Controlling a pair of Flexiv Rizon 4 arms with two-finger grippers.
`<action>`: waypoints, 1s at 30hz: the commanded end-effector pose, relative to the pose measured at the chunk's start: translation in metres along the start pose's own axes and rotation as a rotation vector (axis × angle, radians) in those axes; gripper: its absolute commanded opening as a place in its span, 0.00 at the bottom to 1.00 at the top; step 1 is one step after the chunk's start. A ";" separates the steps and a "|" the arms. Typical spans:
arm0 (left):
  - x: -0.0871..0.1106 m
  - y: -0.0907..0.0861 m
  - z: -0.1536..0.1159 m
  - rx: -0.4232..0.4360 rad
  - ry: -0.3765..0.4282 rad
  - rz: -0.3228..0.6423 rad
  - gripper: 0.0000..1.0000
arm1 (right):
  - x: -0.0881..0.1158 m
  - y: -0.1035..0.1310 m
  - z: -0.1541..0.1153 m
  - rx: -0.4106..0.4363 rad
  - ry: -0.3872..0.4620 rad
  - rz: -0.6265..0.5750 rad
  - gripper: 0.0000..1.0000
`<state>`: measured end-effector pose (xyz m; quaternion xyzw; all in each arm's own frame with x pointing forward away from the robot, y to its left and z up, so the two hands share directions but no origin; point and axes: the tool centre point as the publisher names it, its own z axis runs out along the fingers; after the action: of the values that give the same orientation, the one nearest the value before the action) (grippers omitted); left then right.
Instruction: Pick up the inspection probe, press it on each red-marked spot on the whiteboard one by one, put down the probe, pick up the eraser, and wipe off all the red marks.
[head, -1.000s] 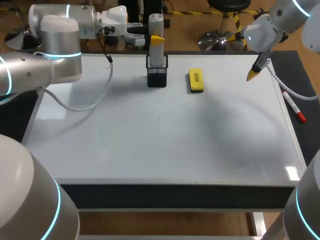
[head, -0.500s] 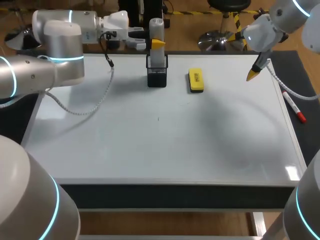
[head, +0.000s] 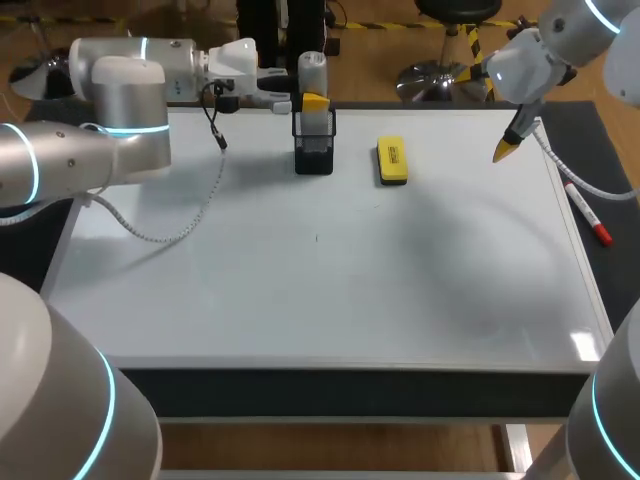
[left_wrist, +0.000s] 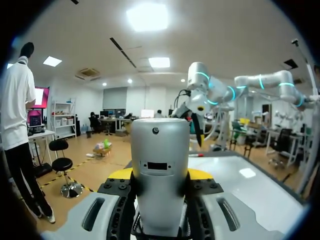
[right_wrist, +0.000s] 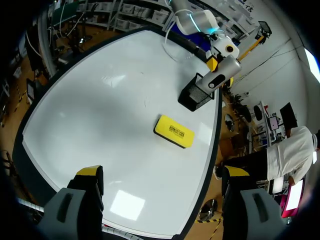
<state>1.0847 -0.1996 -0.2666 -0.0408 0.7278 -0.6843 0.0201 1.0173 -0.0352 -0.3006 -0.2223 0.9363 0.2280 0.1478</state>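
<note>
One broad whiteboard (head: 400, 290) over most of the tabletop (head: 605, 150), with no red spot plain enough to make out (only a faint speck near the middle). Next in size, the inspection probe (left_wrist: 159, 170): a silver barrel, upright, clamped between the left fingers (left_wrist: 120, 174) from both sides, foot down in the black mesh holder (head: 314, 155). Then that holder, directly beneath those fingers. Smallest, the yellow eraser (right_wrist: 174, 131), flat on the board, well ahead of the right fingers (right_wrist: 90, 172), spread wide and holding nothing. Step in hand, by the look of it: lowering the probe into the holder. Best done by lowering straight down along the barrel, keeping the squeeze firm, seating the probe fully before opening the fingers, so as not to tip the holder.
</note>
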 end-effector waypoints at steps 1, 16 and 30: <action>-0.001 0.006 0.001 0.002 0.007 0.009 0.00 | 0.000 0.000 0.000 0.003 0.004 -0.001 1.00; -0.001 0.020 0.005 0.009 0.020 0.011 0.00 | 0.000 0.000 0.000 0.003 0.004 -0.001 1.00; 0.000 0.023 0.002 0.025 0.055 0.044 0.49 | 0.000 0.000 0.000 0.003 0.004 -0.001 1.00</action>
<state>1.0804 -0.2003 -0.2892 -0.0095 0.7211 -0.6925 0.0192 1.0173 -0.0352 -0.3006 -0.2223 0.9363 0.2280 0.1478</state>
